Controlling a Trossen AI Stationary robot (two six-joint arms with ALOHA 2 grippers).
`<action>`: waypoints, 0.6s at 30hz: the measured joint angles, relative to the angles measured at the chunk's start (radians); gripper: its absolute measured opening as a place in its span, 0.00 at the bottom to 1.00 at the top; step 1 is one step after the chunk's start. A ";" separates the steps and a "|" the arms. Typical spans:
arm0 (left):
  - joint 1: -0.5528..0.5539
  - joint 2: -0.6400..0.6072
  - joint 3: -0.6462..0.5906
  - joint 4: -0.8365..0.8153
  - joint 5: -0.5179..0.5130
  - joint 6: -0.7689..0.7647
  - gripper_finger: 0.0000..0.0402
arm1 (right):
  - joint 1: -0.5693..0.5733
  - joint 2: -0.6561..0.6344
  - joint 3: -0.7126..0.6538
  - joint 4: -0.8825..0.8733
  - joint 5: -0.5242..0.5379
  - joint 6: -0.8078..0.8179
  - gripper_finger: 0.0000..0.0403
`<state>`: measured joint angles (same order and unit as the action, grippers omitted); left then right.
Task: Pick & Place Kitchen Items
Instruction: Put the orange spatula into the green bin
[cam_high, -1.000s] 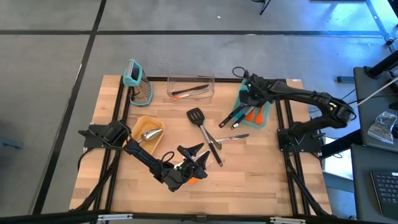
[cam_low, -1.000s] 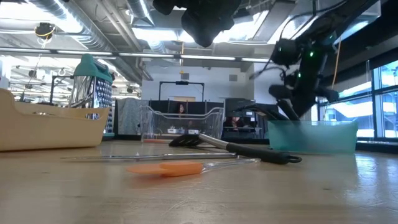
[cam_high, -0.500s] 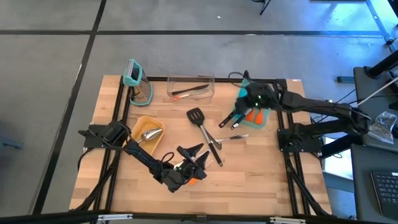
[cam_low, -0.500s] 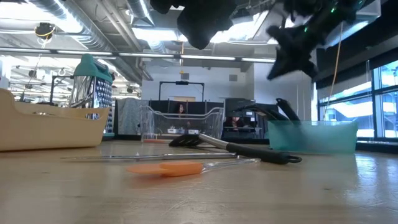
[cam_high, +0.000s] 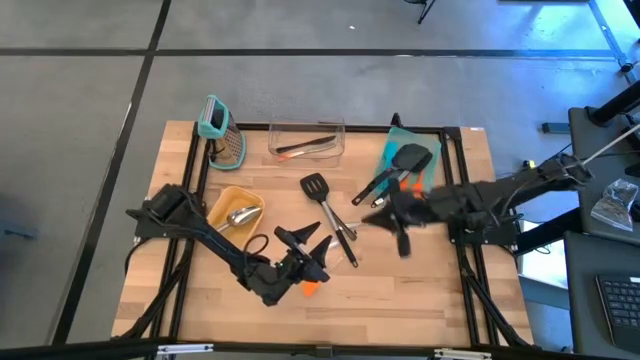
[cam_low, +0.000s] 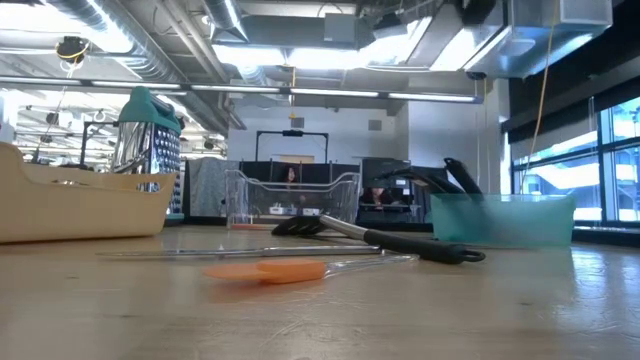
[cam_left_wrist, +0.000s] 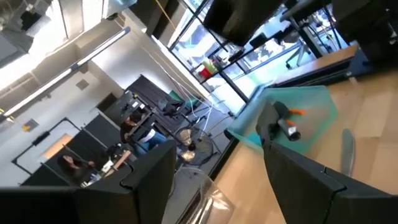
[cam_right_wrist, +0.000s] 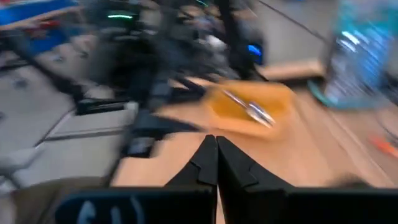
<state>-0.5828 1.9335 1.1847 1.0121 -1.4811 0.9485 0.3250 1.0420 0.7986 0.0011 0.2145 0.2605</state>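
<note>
The orange spatula (cam_high: 312, 288) far below the part-open left gripper (cam_high: 303, 262) should be straddled squarely before closing, while the empty, closed right gripper (cam_high: 392, 217) is kept clear.

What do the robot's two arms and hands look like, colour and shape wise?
Both arms are black, built of slim jointed segments with black cables running along them. The left hand ends in two flat, angular black fingers. The right hand has the same dark, wedge-shaped fingers, tapering to thin tips. Pale markings show on the right hand.
</note>
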 joint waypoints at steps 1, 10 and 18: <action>0.000 -0.009 0.000 -0.001 0.000 0.000 0.60 | 0.039 0.000 0.000 0.032 0.005 -0.030 0.00; -0.010 -0.047 0.000 0.001 0.000 -0.024 0.60 | 0.267 -0.076 0.000 0.183 -0.007 -0.135 0.00; -0.077 -0.040 0.000 -0.113 -0.020 -0.194 0.60 | 0.330 -0.082 0.001 0.140 -0.016 -0.172 0.00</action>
<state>-0.6595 1.8938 1.1847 0.8993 -1.5012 0.7548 0.6552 0.9603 0.7994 0.1411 0.1982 0.0887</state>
